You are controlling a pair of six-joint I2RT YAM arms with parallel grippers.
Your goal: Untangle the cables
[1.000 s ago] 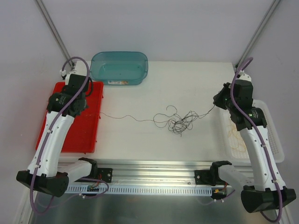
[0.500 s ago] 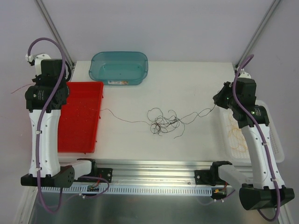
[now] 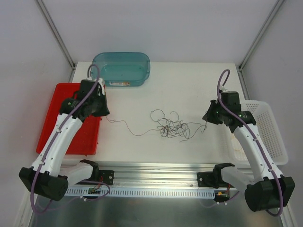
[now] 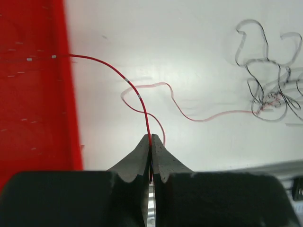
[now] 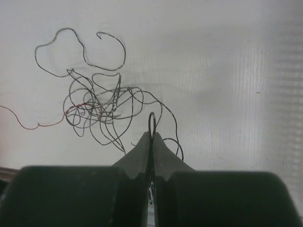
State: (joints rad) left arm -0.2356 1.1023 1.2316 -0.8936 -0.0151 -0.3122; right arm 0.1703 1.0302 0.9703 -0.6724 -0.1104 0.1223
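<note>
Two arms reach inward over the white table [image 3: 189, 85] in the top view. The left gripper [image 3: 106, 115] sits near the table's left edge, just beside the right rim of the red tray [image 3: 52, 113]. The right gripper [image 3: 206, 118] hangs near the right edge, a little left of the white basket [image 3: 270, 123]. Between them the cables [image 3: 173, 127] lie in a loose tangle around the middle of the table. A red cable [image 3: 132, 130] runs in a wavy line from the left gripper to the tangle. A dark cable [image 3: 196, 125] leads from the tangle to the right gripper. A teal bin [image 3: 121, 68] stands at the far edge, left of centre.

From the left wrist, the left gripper [image 4: 151, 139] has its fingers pressed together, pinching the red cable [image 4: 113, 69]. That cable rises from the tips and curves left across the rim of the red tray [image 4: 28, 104]. A paler stretch of it snakes right over the table to the cables [image 4: 270, 90] near the upper right.

From the right wrist, the right gripper [image 5: 152, 138] also has its fingers pressed together, nipping a small upright loop of the dark cable [image 5: 152, 112]. The cables [image 5: 102, 106] lie just beyond and to the left on the table, and a red cable [image 5: 33, 126] trails off towards the left edge of the view.
</note>
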